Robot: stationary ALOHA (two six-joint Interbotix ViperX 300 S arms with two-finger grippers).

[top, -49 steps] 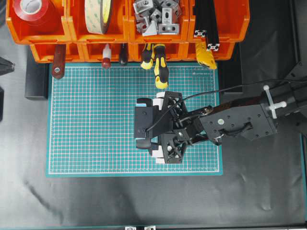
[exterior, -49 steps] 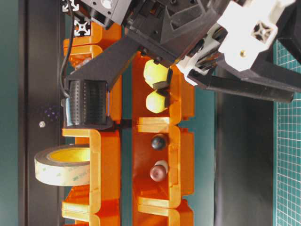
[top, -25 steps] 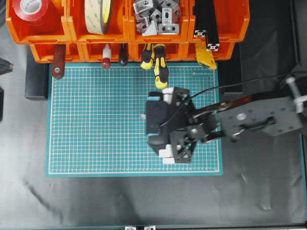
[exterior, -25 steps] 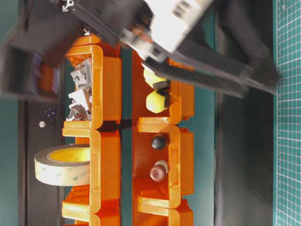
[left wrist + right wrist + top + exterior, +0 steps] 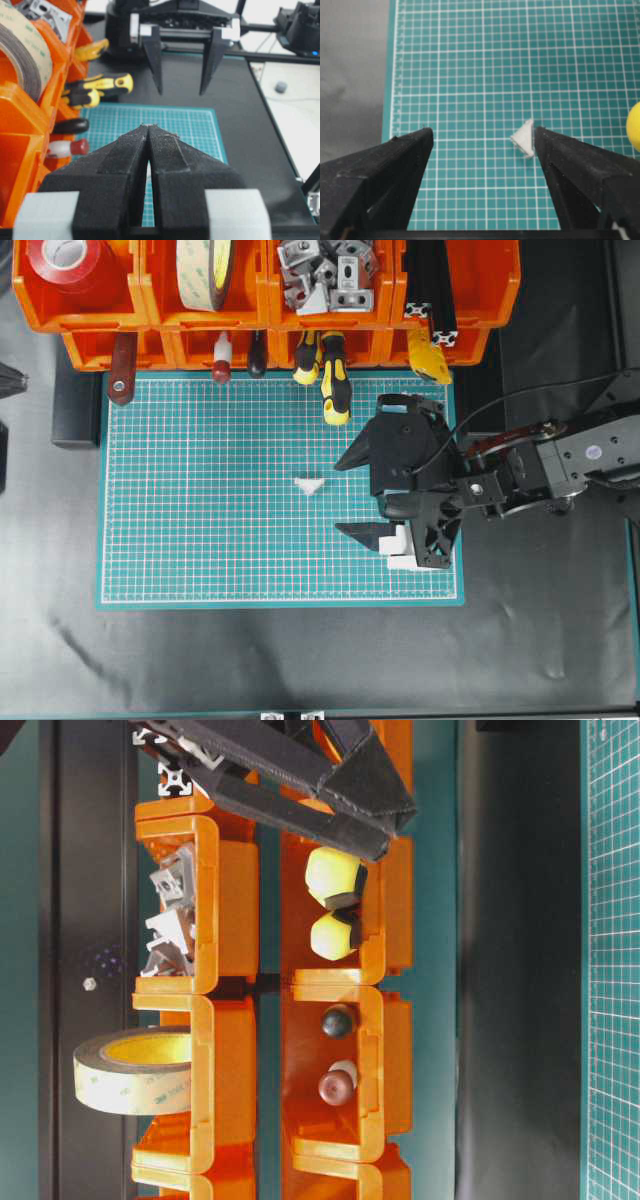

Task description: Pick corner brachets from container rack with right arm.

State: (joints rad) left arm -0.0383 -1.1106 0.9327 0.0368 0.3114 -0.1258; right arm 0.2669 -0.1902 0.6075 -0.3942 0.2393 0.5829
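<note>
Several silver-grey corner brachets [image 5: 325,275] fill the third upper bin of the orange container rack [image 5: 330,320], and they also show from the side at table level [image 5: 165,925]. One more corner brachet [image 5: 310,484] lies alone on the green mat. My right gripper [image 5: 342,496] hangs open just right of it, holding nothing. In the right wrist view this brachet [image 5: 524,138] sits on the mat close to the right-hand finger [image 5: 560,160], with the right gripper [image 5: 481,134] spread wide above. My left gripper [image 5: 149,128] is shut and empty at the mat's left side.
Yellow-black screwdrivers [image 5: 333,380] and other tool handles stick out of the lower bins over the cutting mat [image 5: 200,520]. Red tape [image 5: 65,260] and a beige tape roll [image 5: 205,270] fill the upper left bins. Black aluminium profiles [image 5: 432,290] lie in the right bin.
My right gripper has swung to the right and turned, uncovering one bracket that now lies alone on the mat. Its jaws stayed open. The left gripper has not moved.
</note>
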